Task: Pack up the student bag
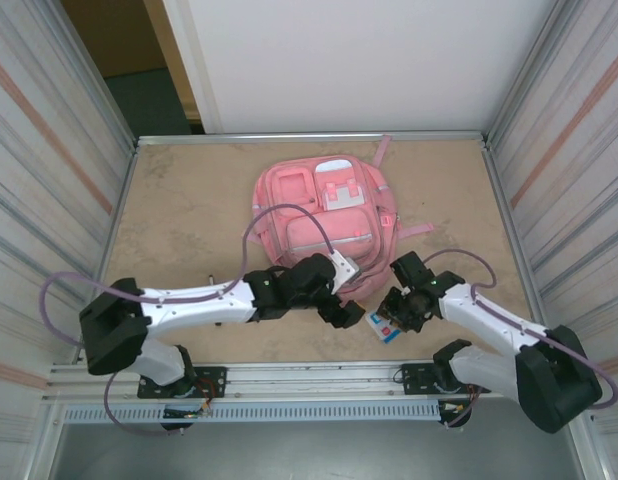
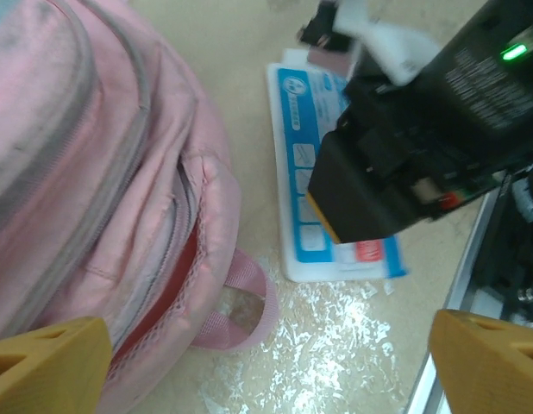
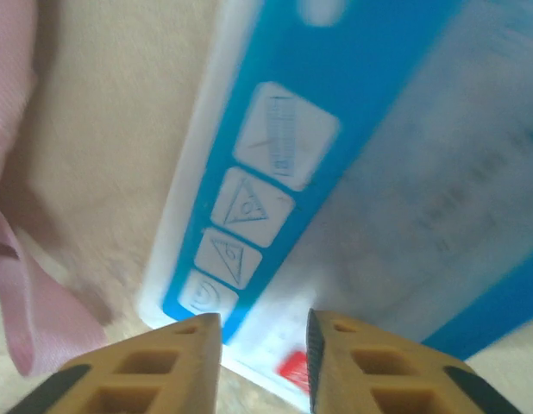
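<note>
Right fingers (image 3: 163,371) slightly apart over packet (image 3: 353,155)

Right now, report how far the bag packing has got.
Done: nothing visibly packed. In hand: the right gripper, jaws slightly apart, hangs over the blue-and-white packet lying on the table beside the student bag; the left gripper is open beside the bag. Left: lifting the packet into the bag.

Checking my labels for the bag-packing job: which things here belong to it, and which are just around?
Job: student bag; blue-and-white packet beside it, likely to be packed; left gripper; right gripper over the packet.
Just there: table; metal rail at its near edge.
</note>
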Robot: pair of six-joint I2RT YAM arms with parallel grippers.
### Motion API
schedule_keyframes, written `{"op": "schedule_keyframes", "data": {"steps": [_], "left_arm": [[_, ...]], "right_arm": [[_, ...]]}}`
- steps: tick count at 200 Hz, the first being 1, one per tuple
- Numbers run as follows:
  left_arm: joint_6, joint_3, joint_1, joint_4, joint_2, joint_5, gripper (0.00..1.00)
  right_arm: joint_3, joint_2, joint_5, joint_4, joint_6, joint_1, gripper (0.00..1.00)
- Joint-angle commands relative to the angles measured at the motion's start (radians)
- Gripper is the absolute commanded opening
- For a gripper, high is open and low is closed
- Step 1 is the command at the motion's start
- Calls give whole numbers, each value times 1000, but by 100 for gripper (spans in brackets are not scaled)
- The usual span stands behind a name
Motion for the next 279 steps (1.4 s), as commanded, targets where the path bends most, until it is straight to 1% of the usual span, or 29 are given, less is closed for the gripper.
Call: {"op": "schedule_keyframes", "data": {"steps": [1,9,17,33,39,49,64,79,98,109,133,137,140,163,176,191,208,230,249,279], "left_arm": [[46,58,-14,59,88,47,84],[34,73,-17,85,125,64,76],[24,84,-25,116,160,79,71],[24,125,-51,142,233,73,66],[16,148,-59,139,265,68,65],[-7,199,-69,120,314,73,61],[-44,279,-90,87,385,101,56],[-70,341,-107,72,454,122,55],[-111,376,-104,85,531,195,56],[-137,393,-100,61,562,194,56],[-188,416,-97,0,592,158,57],[-195,421,-95,-12,593,156,57],[-200,426,-95,-22,593,154,58],[-233,465,-84,-71,648,169,57],[-243,471,-75,-67,662,195,53],[-271,465,-65,-50,669,237,47],[-290,428,-55,19,663,293,43],[-284,407,-52,26,646,275,40],[-289,392,-48,52,633,281,39],[-293,369,-29,69,621,287,36]], "right_arm": [[64,-91,-17,-207,-109,-49,42],[76,-120,-26,-250,-151,-107,45],[76,-148,-41,-275,-182,-190,47],[53,-185,-105,-242,-273,-347,52],[47,-187,-118,-224,-287,-396,53],[35,-185,-176,-168,-310,-468,54],[29,-177,-177,-133,-315,-548,56],[7,-173,-179,-85,-348,-610,57],[-51,-149,-231,11,-343,-672,60],[-67,-122,-257,48,-342,-684,62],[-76,-71,-201,61,-328,-685,65],[-76,-70,-186,57,-321,-686,67],[-75,-40,-185,57,-320,-688,68],[-102,24,-225,109,-309,-683,69],[-94,30,-248,115,-322,-677,69],[-95,12,-306,125,-339,-676,69],[-113,-48,-379,145,-349,-676,66],[-135,-138,-458,157,-353,-675,65],[-152,-186,-489,165,-349,-671,63],[-156,-184,-509,168,-348,-657,57]]}}
